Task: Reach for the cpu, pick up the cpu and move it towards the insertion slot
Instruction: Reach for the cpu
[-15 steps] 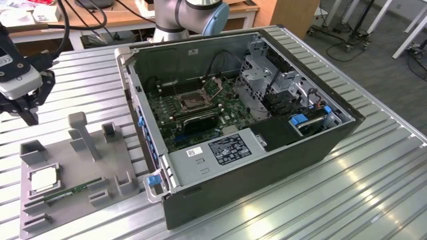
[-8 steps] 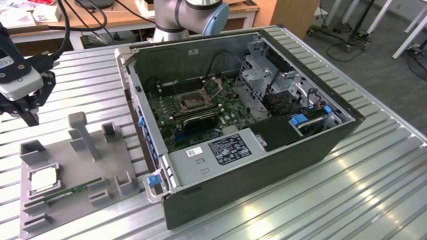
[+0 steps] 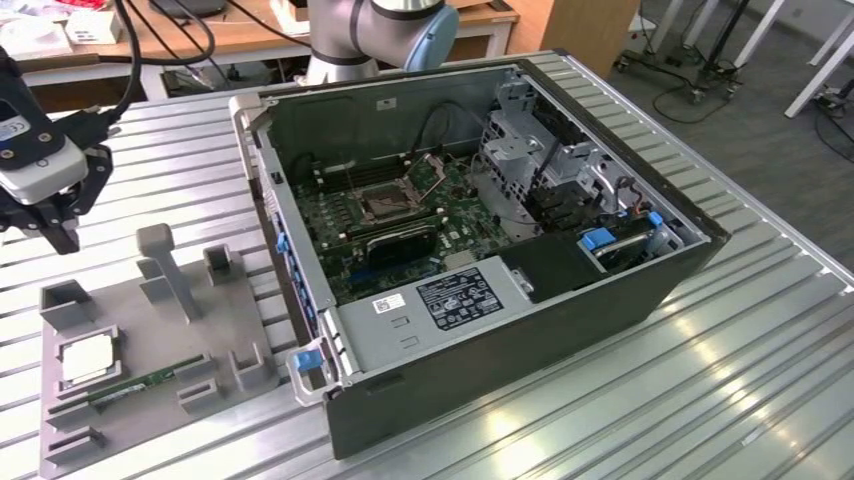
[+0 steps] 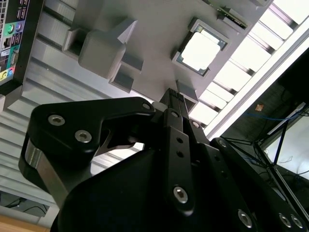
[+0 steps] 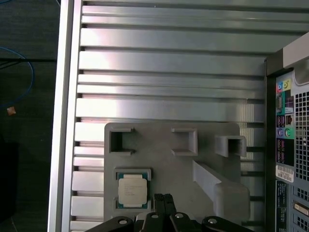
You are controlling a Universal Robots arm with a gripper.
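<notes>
Jaws closed and empty over the cpu's holder

The cpu (image 5: 133,189) lies flat in a pocket of the grey holder tray (image 5: 207,140) on the slatted counter (image 5: 169,63), beside the open computer case (image 3: 534,330) and well apart from the insertion slot (image 3: 387,195) on the motherboard inside. The jaws hang above the tray near the chip, pressed together and gripping nothing. The chip looks light, thin and stiff, its metal face smooth and likely slippery, its underside probably delicate. Two opposite rim edges seem the place to pinch.
</notes>
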